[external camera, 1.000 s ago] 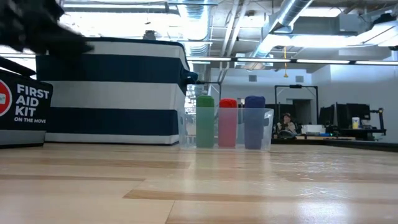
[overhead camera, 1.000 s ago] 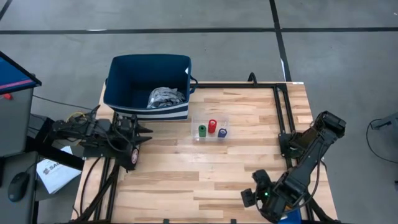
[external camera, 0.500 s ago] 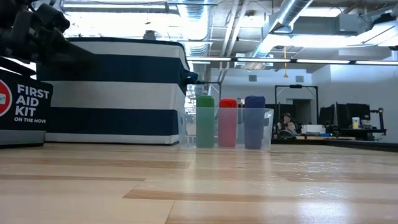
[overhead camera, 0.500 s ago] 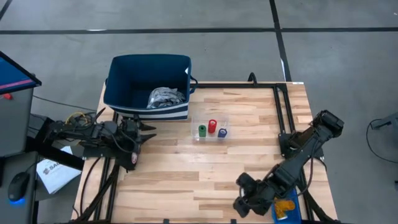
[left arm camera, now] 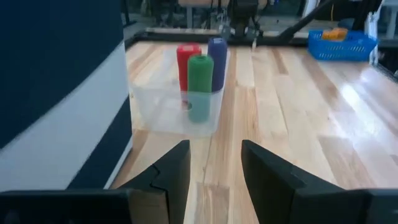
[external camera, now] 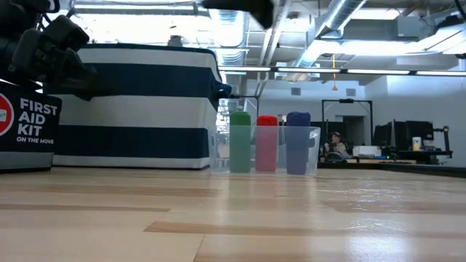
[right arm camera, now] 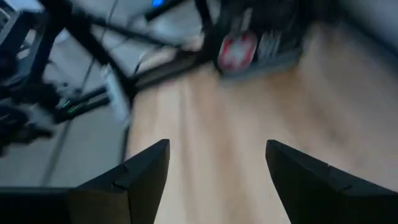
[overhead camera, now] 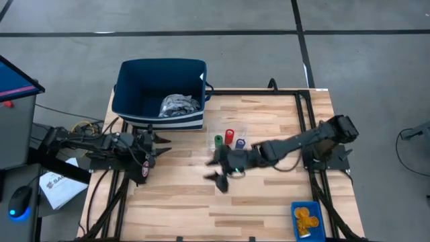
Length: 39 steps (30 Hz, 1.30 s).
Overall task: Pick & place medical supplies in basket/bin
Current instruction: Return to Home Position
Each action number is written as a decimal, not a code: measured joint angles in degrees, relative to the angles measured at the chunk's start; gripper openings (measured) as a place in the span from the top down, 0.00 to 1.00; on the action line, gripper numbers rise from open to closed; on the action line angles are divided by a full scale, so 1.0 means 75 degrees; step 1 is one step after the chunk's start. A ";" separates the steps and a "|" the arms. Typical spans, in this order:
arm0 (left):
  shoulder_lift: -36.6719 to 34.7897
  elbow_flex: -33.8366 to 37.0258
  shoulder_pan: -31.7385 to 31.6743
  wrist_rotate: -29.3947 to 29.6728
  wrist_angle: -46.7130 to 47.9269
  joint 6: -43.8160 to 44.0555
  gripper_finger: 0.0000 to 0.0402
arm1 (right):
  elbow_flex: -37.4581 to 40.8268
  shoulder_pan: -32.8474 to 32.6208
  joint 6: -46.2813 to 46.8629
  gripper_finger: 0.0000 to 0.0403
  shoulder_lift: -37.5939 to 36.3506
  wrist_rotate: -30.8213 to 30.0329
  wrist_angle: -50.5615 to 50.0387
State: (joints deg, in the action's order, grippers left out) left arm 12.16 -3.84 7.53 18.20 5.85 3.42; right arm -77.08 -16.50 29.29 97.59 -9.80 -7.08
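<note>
Near the clear tray | your right hand hangs wide open, empty | green cylinder inside: likely light, rigid, slick; pinch above tray wall | left hand parted, empty, by navy basket.

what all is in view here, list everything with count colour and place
basket: 1, navy with white stripes, table's top left in high view
cloth bundle: 1, grey, inside basket
tray: 1, clear, mid table, right of basket
cylinders: 3, green, red, purple, upright in tray
bin: 1, bright blue, table's bottom right
pill bottles: orange, count unclear, in bin
first aid kit: 1, black, table's left edge
table: 1, light wood
left end effector: open, beside basket
right end effector: open, over mid table
</note>
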 joint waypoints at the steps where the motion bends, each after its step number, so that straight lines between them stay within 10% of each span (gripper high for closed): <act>1: 0.0012 0.0000 0.0000 0.0000 0.0033 0.0000 0.66 | 0.0000 0.0147 -0.0472 0.35 0.0003 -0.0050 0.0274; 10: 0.0234 0.0000 0.0000 0.0000 -0.0007 0.0000 0.66 | 0.2288 0.0852 -0.2362 0.35 -0.0930 0.0782 0.3710; 20: 0.0443 0.0000 0.0000 0.0000 -0.0111 0.0000 0.66 | 0.6881 0.0838 -0.2659 0.35 -0.4508 0.0705 0.6134; 39: 0.0461 -0.0001 0.0000 0.0000 -0.0186 0.0000 0.66 | 0.9833 -0.0026 -0.3783 0.35 -1.0401 -0.0319 0.3853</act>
State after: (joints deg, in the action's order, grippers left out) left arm 15.62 -3.84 7.53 18.20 4.45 3.42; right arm -3.33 -16.69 0.92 19.58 -12.19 21.83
